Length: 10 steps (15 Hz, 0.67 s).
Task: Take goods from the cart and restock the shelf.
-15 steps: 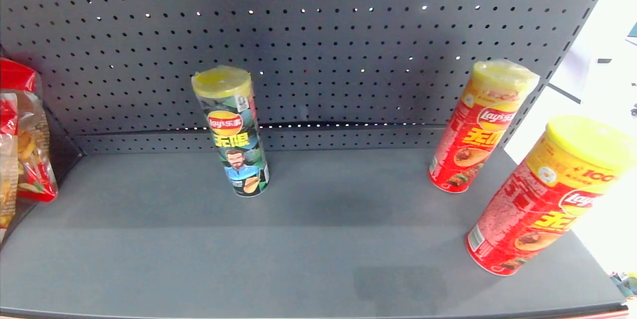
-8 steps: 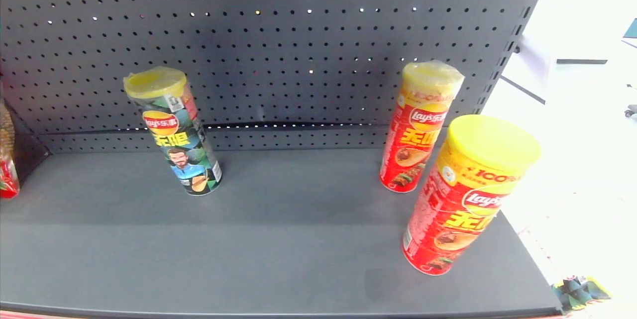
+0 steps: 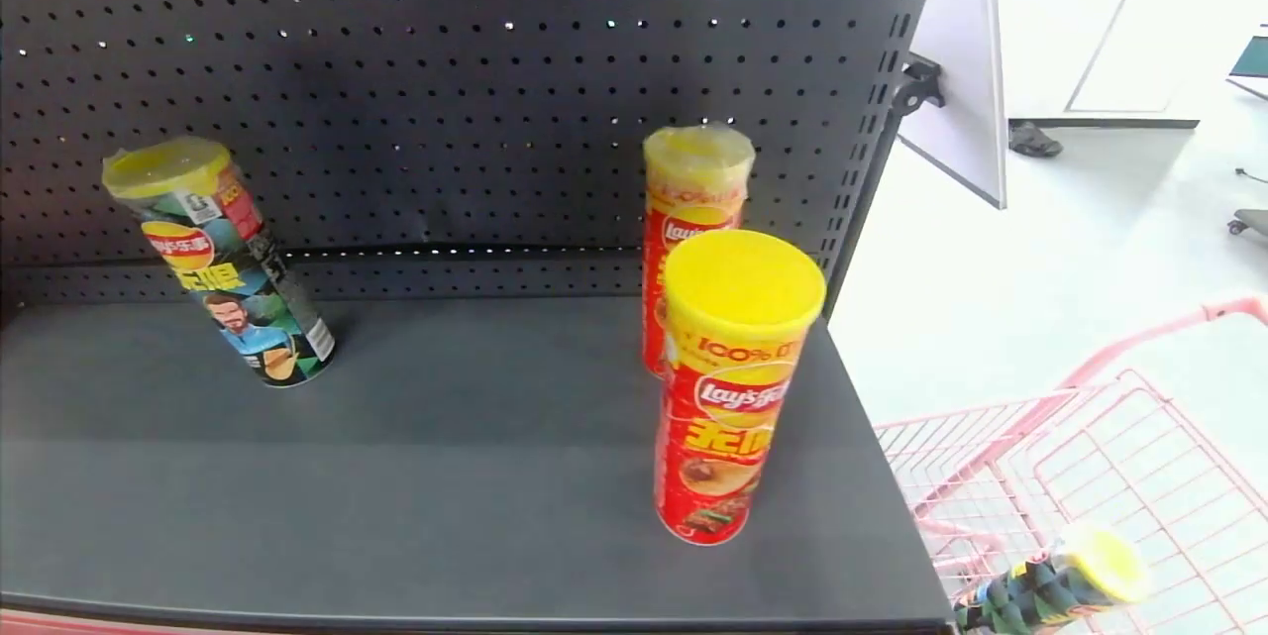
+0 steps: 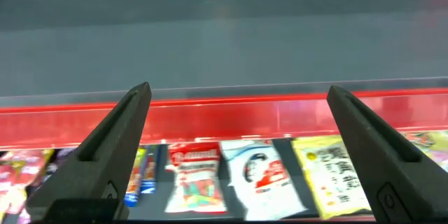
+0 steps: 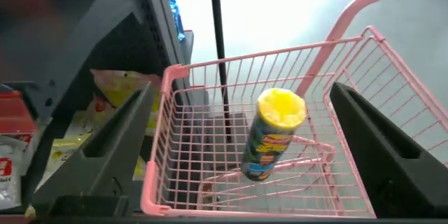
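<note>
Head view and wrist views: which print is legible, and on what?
Front red can: logo, yellow characters, a percentage; left unquoted.
Rear red can: logo, partly hidden.
Dark can: logo, yellow characters.
Can in cart: too blurred.
Snack bags below shelf: too blurred.

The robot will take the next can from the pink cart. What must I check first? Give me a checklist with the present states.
1. The right tool is open and empty: ok.
2. The dark green cylindrical can with yellow lid is inside the pink wire cart: ok.
3. The can stands straight: cannot tell.
4. The grey metal shelf board has free room: ok.
5. The left tool is open and empty: ok.
</note>
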Available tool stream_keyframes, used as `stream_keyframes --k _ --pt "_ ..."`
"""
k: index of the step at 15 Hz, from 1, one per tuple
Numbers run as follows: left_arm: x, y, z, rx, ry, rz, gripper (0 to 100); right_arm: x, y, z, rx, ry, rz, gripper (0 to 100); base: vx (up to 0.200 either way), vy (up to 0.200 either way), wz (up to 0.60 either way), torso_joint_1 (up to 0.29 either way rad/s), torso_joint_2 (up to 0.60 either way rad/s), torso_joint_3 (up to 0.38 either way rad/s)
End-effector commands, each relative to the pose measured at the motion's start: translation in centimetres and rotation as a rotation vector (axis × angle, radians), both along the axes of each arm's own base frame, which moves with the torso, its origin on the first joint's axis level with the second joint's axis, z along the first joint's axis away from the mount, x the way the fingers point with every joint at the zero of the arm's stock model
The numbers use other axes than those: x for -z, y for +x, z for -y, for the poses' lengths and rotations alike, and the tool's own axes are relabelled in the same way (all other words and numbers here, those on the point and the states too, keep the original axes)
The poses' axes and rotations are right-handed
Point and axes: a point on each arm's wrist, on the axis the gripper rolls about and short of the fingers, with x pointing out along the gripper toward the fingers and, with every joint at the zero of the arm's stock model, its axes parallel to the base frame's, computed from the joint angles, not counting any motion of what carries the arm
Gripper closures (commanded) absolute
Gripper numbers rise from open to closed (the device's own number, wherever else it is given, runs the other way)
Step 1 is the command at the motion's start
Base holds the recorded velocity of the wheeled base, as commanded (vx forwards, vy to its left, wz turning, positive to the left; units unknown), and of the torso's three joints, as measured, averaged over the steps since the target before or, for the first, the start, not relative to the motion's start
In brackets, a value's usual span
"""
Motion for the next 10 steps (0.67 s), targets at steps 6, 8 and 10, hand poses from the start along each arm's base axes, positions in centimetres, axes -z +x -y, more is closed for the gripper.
stream_keyframes --k 6,8,10 --pt "0.0 0.0 0.0 0.0 -0.001 0.0 0 0.0 0.01 0.0 -0.001 0.0 -0.001 0 0.0 -0.167 0.0 0.0 0.0 0.003" --pt "0.0 0.0 0.0 0.0 -0.001 0.0 0 0.0 0.01 0.0 -0.001 0.0 -0.001 0 0.0 0.0 0.0 0.0 0.0 0.0" --pt "0.0 0.0 0.0 0.0 -0.001 0.0 0 0.0 0.01 0.0 -0.001 0.0 -0.001 0 0.0 0.0 0.0 0.0 0.0 0.0"
